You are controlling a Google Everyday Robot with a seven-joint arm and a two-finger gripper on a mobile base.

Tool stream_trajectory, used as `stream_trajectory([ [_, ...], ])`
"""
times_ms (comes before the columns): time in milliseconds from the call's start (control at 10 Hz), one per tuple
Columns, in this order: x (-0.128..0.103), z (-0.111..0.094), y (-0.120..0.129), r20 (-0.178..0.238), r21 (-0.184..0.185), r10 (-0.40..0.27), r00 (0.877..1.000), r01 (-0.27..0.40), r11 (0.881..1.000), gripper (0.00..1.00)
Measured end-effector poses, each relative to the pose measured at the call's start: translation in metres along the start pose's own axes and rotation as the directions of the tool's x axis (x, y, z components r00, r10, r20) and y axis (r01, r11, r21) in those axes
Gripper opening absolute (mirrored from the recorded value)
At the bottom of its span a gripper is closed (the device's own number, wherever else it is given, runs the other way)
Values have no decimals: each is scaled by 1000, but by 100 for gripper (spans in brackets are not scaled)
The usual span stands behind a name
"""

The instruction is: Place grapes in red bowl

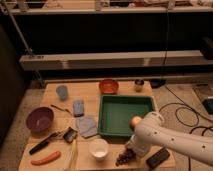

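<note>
Dark grapes point(126, 157) lie on the table point(90, 94) by its front edge, between the white bowl point(98, 148) and a black block point(157, 158). Right over them hangs the gripper point(134, 150), fingers spread wide; contact cannot be told. The 1 white arm point(172, 142) enters from the right, bends at the tray's point(126, 98) front rim and points down. Across the tray sits the red bowl point(108, 86), open wood beside it.

Gripper point(133, 150) is mostly tucked behind the arm point(175, 142), down at the near side right over the grapes point(125, 158), covering some; arm runs off the right edge.
</note>
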Motion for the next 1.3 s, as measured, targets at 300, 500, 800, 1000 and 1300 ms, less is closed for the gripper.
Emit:
stream_trajectory([
  [300, 0, 2, -4, 13, -1, 0, 1000, 0, 1000, 65],
  [500, 0, 5, -8, 25, -4, -2, 1000, 2, 1000, 65],
  [800, 3, 6, -10, 36, -8, 2, 999, -2, 1000, 65],
  [1000, 4, 8, -13, 39, -10, 3, 999, -3, 1000, 64],
  [1300, 4, 14, -12, 43, -17, 6, 999, -6, 1000, 37],
])
